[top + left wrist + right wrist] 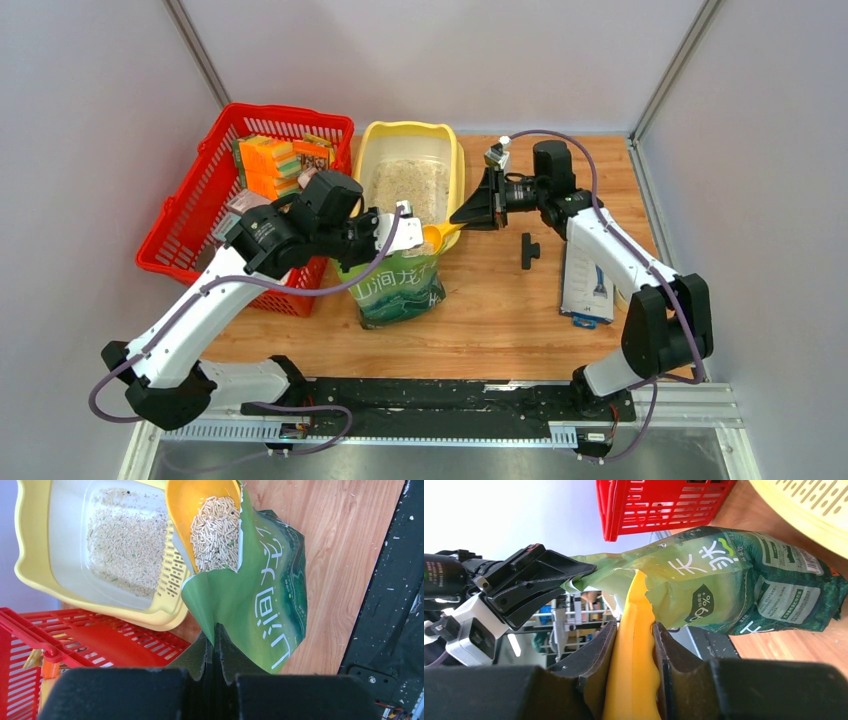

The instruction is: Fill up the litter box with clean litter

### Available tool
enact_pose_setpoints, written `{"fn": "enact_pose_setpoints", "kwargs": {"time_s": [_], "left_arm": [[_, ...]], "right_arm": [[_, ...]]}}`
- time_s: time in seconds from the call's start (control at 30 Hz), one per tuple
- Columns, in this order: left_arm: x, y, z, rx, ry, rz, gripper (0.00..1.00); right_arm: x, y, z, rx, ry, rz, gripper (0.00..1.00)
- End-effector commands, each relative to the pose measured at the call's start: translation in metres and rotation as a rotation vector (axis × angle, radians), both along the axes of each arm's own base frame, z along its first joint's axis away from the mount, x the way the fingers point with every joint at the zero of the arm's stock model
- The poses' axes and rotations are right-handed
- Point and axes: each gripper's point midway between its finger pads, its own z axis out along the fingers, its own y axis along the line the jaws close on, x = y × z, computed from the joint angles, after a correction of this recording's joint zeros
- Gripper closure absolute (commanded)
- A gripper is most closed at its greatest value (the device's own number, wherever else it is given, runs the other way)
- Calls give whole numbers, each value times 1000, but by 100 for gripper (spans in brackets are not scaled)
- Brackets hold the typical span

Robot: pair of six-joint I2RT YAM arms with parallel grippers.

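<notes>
Left gripper (215, 642), closest to its wrist camera: black fingers pressed together, pinching the top edge of the green printed plastic pouch (260, 595) with white characters. Pouch upright on the wooden tabletop (500, 310), mouth open, just beside the slotted near end of the pale yellow rectangular plastic litter box (410, 128).

Right gripper (634, 630): clamped on the handle of the orange-yellow plastic scoop (633, 680), one finger on each side. Scoop bowl inside the pouch mouth, carrying pale beige litter pellets (216, 532).

Litter box at the far middle of the tabletop. Floor of box partly covered by a thin layer of beige granules (405, 185); bare plastic showing along the sides.

Red plastic mesh basket (190, 230) to the left of the litter box, close against it, holding orange and green packs (275, 160).

Beside the right arm: small black T-shaped part (528, 250) and flat white and blue packet (587, 285), both lying on the tabletop, apart from the litter box.
</notes>
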Motion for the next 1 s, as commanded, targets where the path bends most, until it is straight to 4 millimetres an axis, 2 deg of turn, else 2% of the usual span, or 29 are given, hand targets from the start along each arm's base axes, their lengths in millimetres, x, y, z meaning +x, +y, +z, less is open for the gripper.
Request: {"fn": "enact_pose_setpoints", "kwargs": {"time_s": [0.0, 0.03, 0.23, 0.43, 0.6, 0.7, 0.97], "left_arm": [[14, -13, 73, -192, -231, -13, 100], [15, -13, 73, -194, -231, -10, 100], [14, -21, 68, -203, -199, -26, 100], [14, -28, 63, -203, -177, -43, 100], [14, -27, 60, -199, -166, -36, 100], [15, -27, 57, -203, -172, -33, 100], [13, -42, 64, -286, -143, -43, 100]], "right_arm": [[16, -8, 10, -110, -150, -108, 100], [21, -13, -5, -187, -123, -151, 100], [28, -23, -20, -334, -147, -205, 100], [18, -4, 3, -232, -179, -119, 100], [14, -6, 23, -221, -216, -121, 100], [11, -6, 26, -217, -213, -118, 100], [9, -3, 13, -309, -228, -151, 100]]}}
